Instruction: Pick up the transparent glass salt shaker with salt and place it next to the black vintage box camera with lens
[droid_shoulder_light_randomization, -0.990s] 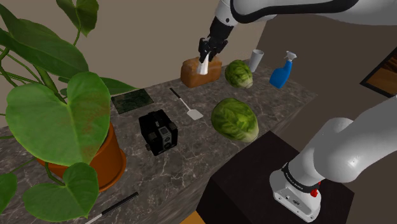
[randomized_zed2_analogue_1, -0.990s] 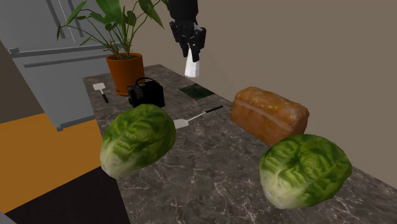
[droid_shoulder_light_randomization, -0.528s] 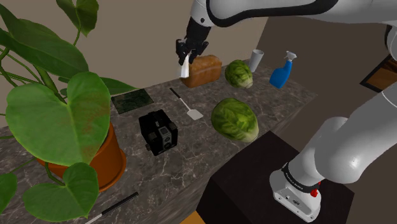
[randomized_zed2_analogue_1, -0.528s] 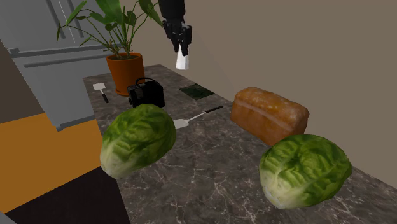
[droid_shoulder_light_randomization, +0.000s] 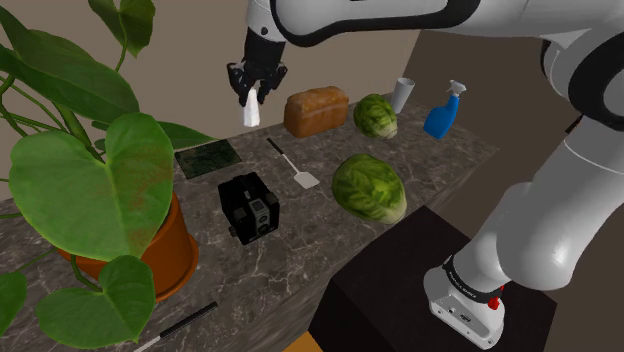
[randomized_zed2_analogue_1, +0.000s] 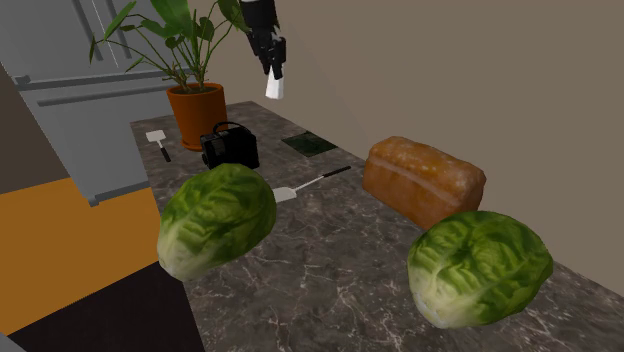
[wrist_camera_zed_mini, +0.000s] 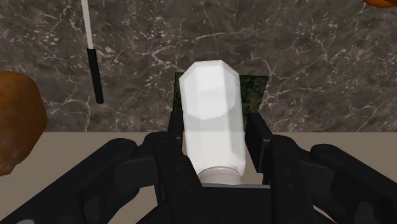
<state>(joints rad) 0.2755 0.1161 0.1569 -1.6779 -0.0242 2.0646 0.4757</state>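
Observation:
My gripper (droid_shoulder_light_randomization: 252, 90) is shut on the white salt shaker (droid_shoulder_light_randomization: 250, 109), which hangs high over the marble counter (droid_shoulder_light_randomization: 330, 230). From the second exterior view the gripper (randomized_zed2_analogue_1: 272, 66) holds the shaker (randomized_zed2_analogue_1: 273, 87) well above the dark green tile. Seen from the wrist, the shaker (wrist_camera_zed_mini: 212, 114) is clasped between both fingers (wrist_camera_zed_mini: 174, 137), bottom end outward, over the green tile (wrist_camera_zed_mini: 253, 95). The black box camera (droid_shoulder_light_randomization: 249, 207) sits on the counter below and nearer the front, also black camera (randomized_zed2_analogue_1: 230, 146) beside the plant pot.
A bread loaf (droid_shoulder_light_randomization: 316, 110), two cabbages (droid_shoulder_light_randomization: 369, 186) (droid_shoulder_light_randomization: 376, 115), a spatula (droid_shoulder_light_randomization: 293, 164), a blue spray bottle (droid_shoulder_light_randomization: 443, 109) and a grey cup (droid_shoulder_light_randomization: 402, 94) lie on the counter. A large potted plant (droid_shoulder_light_randomization: 150, 240) stands by the camera. A dark green tile (droid_shoulder_light_randomization: 208, 157) lies under the gripper.
The gripper has carried the shaker away from the bread loaf toward the shoulder view's left, over the green tile, staying high above the counter.

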